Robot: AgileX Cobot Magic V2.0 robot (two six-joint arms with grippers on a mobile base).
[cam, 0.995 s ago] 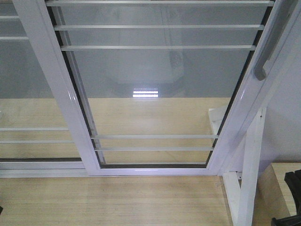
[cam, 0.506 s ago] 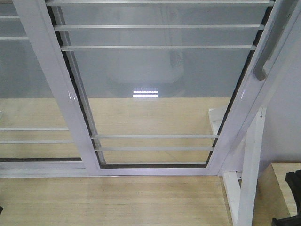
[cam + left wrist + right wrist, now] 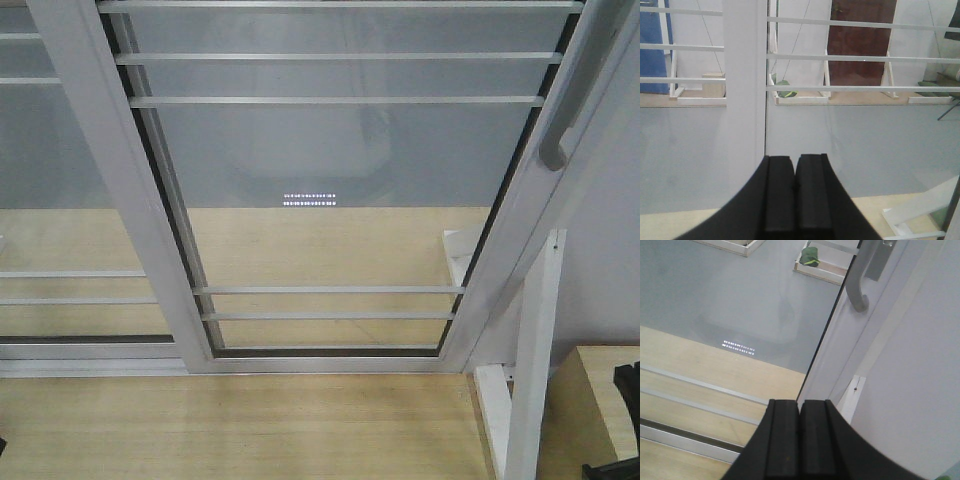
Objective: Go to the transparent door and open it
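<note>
- While both tools are clenched on nothing, the door [image 3: 340, 150] stands straight ahead of them, its glass filling most of the front view.
- Fingers of the left gripper [image 3: 795, 162] press flat together with nothing between them.
- Just ahead of it and slightly to its left rises a white upright [image 3: 744, 100]. Glass crossed by thin bars [image 3: 855, 58] spreads ahead on both sides.
- Fingers of the right gripper [image 3: 800, 407] also press together, empty.
- Ahead of the right gripper and up to its right hangs the grey handle [image 3: 858, 280], well apart from the fingers and untouched. Its lock plate [image 3: 880, 257] sits just beside it, farther right.
- Directly ahead of the right gripper runs the door's white edge frame [image 3: 835, 350], with glass to its left.
- Beyond the left gripper's side, a second barred panel [image 3: 50, 150] lies past the door's left frame.
- Below the handle, to the right, stands a white post [image 3: 530, 350] on the wood floor [image 3: 250, 430].
</note>
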